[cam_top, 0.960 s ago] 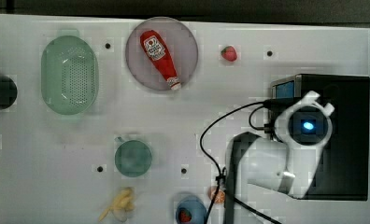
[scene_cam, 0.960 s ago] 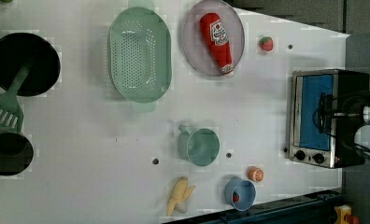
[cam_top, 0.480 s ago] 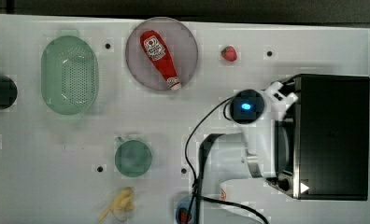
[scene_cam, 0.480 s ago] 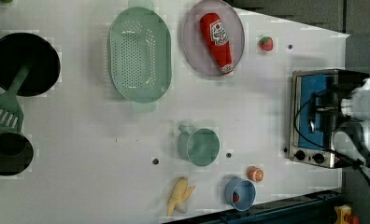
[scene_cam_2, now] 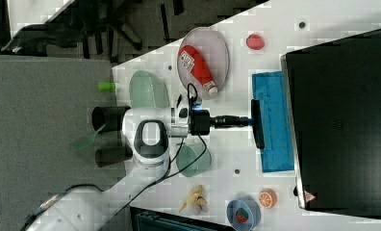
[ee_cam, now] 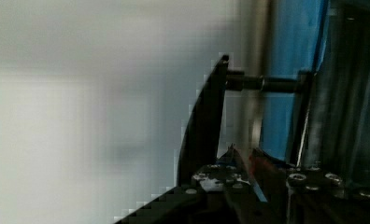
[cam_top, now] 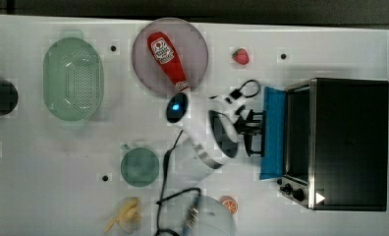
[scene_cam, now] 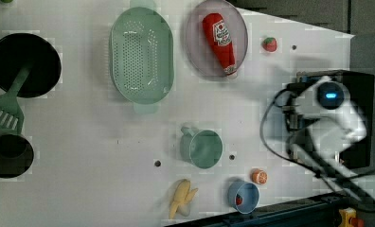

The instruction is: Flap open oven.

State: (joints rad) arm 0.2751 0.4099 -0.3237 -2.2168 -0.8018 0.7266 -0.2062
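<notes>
The oven (cam_top: 347,142), a black box with a silver front frame, stands at the top view's right. Its blue flap door (cam_top: 273,132) hangs outward and down, away from the dark cavity, and in the right view the door (scene_cam_2: 275,125) lies nearly flat. My gripper (cam_top: 254,132) reaches in from the top view's left and is shut on the dark handle (scene_cam_2: 258,123) at the door's outer edge. The wrist view has a black finger (ee_cam: 206,121) beside the handle's rod (ee_cam: 267,84), with blue door behind. In the left view my arm covers most of the oven (scene_cam: 363,85).
A ketchup bottle (cam_top: 167,59) lies on a round plate (cam_top: 195,44). A strawberry (cam_top: 240,56), green colander (cam_top: 73,78), green cup (cam_top: 140,166), banana (cam_top: 124,215), orange slice (cam_top: 228,204) and blue bowl (scene_cam: 243,195) dot the white table. Black pots (scene_cam: 24,64) show in the left view.
My arm has swung from above the oven down to its front and away from it. The blue door has come outward and down with the gripper.
</notes>
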